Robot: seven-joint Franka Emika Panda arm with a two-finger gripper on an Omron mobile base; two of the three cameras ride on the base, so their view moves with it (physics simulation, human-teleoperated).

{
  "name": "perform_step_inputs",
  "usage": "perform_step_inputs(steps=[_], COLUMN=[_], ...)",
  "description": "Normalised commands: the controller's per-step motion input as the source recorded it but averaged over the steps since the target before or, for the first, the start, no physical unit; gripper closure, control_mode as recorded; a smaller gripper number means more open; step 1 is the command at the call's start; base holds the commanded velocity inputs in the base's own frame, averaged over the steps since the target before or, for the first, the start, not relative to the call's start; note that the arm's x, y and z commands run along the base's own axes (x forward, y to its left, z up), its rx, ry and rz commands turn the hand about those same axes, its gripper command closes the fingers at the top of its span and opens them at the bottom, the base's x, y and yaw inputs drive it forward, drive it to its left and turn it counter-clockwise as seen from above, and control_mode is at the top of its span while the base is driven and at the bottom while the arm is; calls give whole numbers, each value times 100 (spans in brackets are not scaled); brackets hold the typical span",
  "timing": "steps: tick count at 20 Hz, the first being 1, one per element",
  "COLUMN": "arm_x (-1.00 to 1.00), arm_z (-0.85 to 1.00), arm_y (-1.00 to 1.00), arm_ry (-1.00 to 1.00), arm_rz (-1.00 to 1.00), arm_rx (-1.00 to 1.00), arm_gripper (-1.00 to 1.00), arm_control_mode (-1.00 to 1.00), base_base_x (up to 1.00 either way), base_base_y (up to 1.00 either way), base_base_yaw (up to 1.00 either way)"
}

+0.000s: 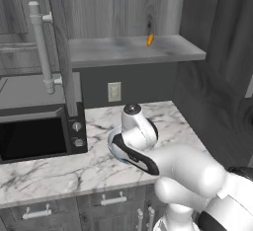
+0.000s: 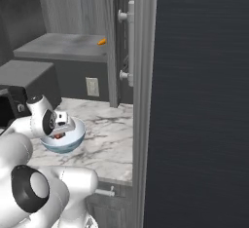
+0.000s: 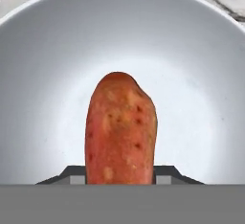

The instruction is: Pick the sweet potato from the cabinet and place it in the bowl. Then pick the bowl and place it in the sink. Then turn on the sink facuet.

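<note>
In the hand view the reddish-orange sweet potato [image 3: 120, 132] stands between my two dark finger tips, and my gripper [image 3: 120, 175] is shut on it. Around it lies the white inside of the bowl [image 3: 201, 74]. From the right base view the bowl [image 2: 68, 144] sits on the marble counter with its pale blue outside showing, the gripper [image 2: 59, 128] reaches down into it, and a bit of the sweet potato [image 2: 58, 136] shows red. The left base view has the hand covering most of the bowl [image 1: 113, 145]. The cabinet shelf [image 1: 133, 52] is above. The sink and the sink facuet are out of view.
A small yellow-orange item [image 1: 150, 39] lies on the cabinet shelf. The open cabinet door with its long bar handle [image 1: 42, 47] hangs at the left. A black microwave [image 1: 34, 136] stands left of the bowl. Another door edge [image 2: 143, 100] stands close at the right. Drawers [image 1: 113, 199] run below the counter.
</note>
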Motion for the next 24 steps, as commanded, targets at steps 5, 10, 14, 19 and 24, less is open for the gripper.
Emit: perform_step_inputs(steps=[5,10,14,19,24], arm_x=[-1,-14,-13,-25,-60], arm_z=[-12,-7,0,12,53], arm_y=[-14,-22,-25,-13,34], arm_ry=[1,0,0,0,1], arm_rz=[0,0,0,0,11], arm_rx=[0,0,1,4,1], arm_gripper=[100,-100,-100,-100,-100], arm_control_mode=[-100,-100,-100,-100,-100], base_base_x=[0,0,0,0,0], base_base_y=[0,0,0,0,0], base_base_yaw=[0,0,0,0,0])
